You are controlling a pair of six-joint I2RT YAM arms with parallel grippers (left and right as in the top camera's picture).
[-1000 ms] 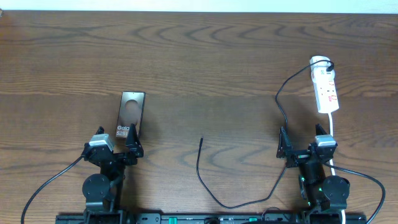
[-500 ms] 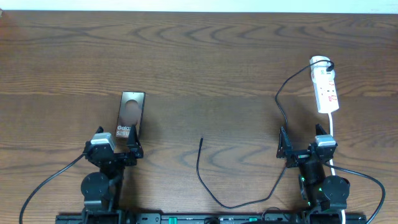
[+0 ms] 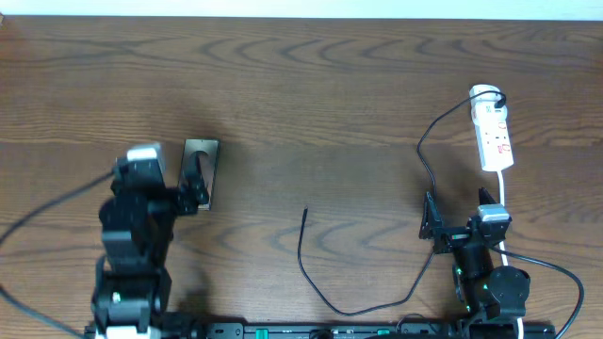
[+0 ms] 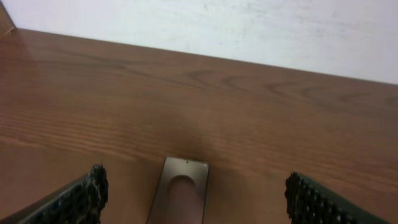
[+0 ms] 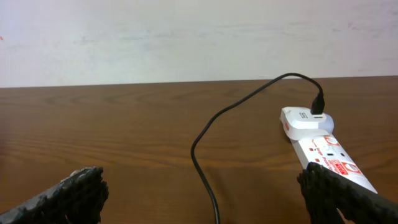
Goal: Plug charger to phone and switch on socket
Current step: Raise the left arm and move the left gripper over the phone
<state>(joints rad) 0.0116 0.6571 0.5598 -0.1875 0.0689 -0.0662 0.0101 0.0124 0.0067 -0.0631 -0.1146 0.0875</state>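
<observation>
Well apart, left fingers above the phone.

black jointed arms, grey wrist caps, studded black finger pads

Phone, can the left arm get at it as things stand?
Probably yes. The left end effector is open, the phone lies flat and centred just ahead of it in the wrist view, and the charger cable is well clear.

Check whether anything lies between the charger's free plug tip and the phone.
Nothing visible does. Bare table separates the charger's plug tip from the phone. The open left gripper hovers at the phone's near end, which may crowd the port.
</observation>
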